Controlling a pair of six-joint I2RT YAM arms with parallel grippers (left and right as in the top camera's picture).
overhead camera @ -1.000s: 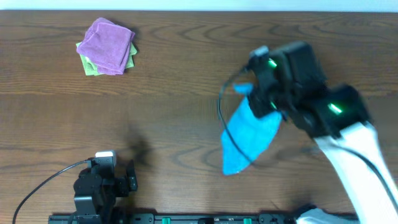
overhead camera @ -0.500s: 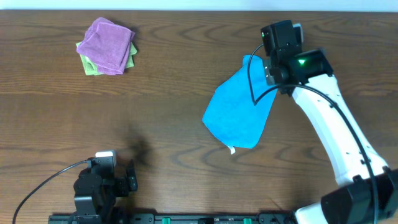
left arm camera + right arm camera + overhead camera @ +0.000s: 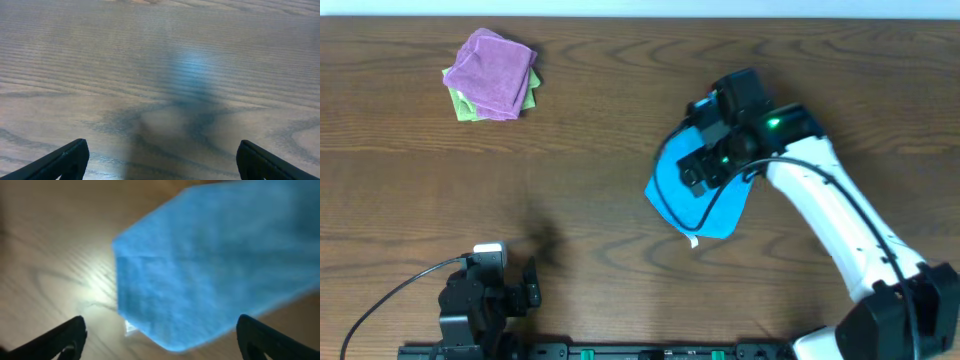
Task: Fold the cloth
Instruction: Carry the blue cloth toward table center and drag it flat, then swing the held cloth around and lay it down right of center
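Right gripper [image 3: 705,165] hangs directly above the cloth [image 3: 672,192]. In its wrist view we see the two fingers [image 3: 67,337] spread wide with nothing between them, so it grips nothing. We find the cloth lying flat on the table [image 3: 620,130], bright blue, with its far right part hidden under the arm in the overhead view. Its small white tag [image 3: 693,241] pokes out at the cloth's near edge. Our left gripper [image 3: 530,283] sits well apart from the cloth, to its left and nearer the robot's base, its fingers likewise wide apart over bare wood. Well apart from the cloth, at the far left, a purple cloth [image 3: 495,68] lies on top of a light green cloth [image 3: 465,110].
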